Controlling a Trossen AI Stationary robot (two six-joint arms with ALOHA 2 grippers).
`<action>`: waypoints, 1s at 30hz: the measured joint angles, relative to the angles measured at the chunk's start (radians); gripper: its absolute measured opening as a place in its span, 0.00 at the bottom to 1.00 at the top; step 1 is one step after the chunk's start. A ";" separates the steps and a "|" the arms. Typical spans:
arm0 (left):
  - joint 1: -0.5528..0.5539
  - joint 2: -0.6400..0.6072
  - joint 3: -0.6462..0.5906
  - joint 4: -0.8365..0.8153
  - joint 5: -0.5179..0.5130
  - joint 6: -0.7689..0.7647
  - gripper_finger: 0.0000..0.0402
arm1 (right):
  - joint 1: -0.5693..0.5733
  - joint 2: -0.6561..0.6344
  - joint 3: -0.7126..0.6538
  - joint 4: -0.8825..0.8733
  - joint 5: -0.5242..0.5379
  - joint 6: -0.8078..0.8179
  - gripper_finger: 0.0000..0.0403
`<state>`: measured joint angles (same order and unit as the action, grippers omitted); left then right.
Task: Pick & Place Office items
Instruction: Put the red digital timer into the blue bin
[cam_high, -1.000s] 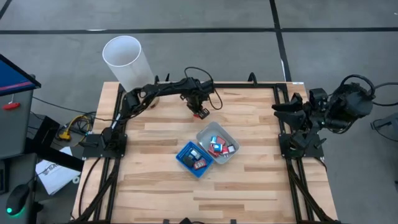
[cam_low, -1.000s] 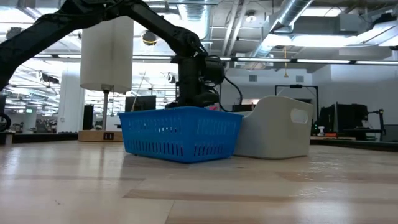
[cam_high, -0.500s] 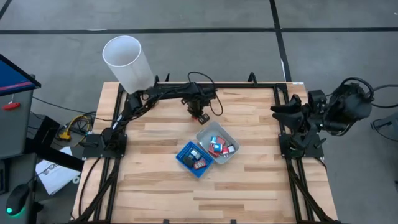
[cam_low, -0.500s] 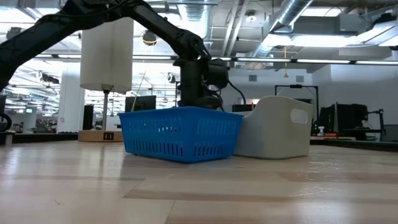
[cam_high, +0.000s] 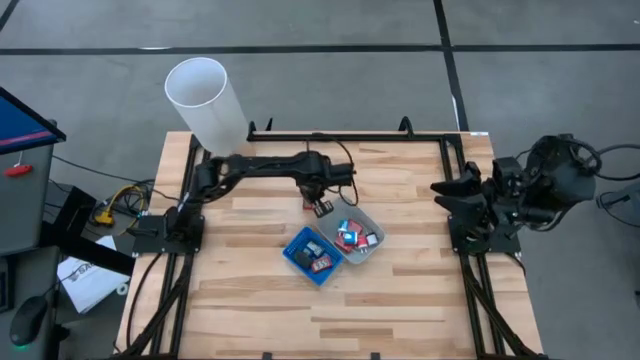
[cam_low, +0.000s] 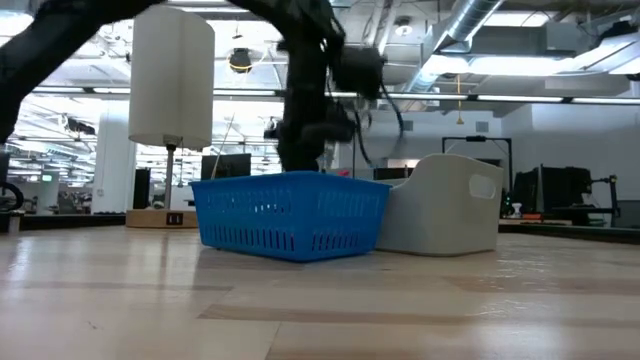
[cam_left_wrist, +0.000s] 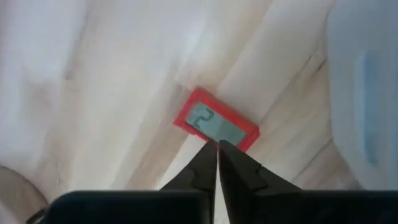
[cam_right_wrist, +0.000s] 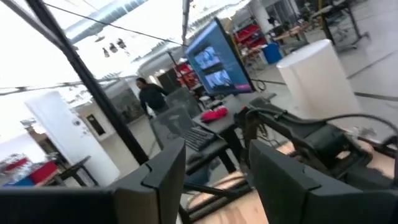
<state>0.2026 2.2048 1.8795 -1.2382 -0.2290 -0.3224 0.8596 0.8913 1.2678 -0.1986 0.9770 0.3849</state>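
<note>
above a red item (cam_left_wrist: 216, 124), left claw (cam_left_wrist: 217, 148) nears grey tray's rim (cam_high: 330, 212).

A small flat red rectangular piece with a pale grey-green window (cam_left_wrist: 216, 124) lies flat on the wooden counter (cam_high: 400, 290). Other tiny red, blue, black and white office pieces (cam_high: 350, 236) lie jumbled inside two square trays.

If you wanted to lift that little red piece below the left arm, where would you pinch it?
By its long edges, from above. The red piece is a thin flat rectangle, so a narrow pinch across its width fits. The left end effector is empty, with the piece lying on the table beside the grey tray.
</note>
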 joint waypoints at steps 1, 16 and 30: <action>-0.002 -0.025 -0.005 0.010 -0.016 -0.012 0.04 | 0.008 0.003 0.000 0.023 0.000 -0.014 0.42; 0.143 -0.237 -0.388 0.302 0.227 -0.337 0.55 | 0.086 0.011 0.000 0.261 0.092 -0.262 0.42; 0.123 -0.222 -0.394 0.437 0.159 -0.734 0.61 | 0.090 0.011 0.000 0.298 0.099 -0.317 0.42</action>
<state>0.3259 1.9830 1.4851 -0.8007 -0.0705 -1.0567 0.9493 0.9020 1.2682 0.0993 1.0756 0.0677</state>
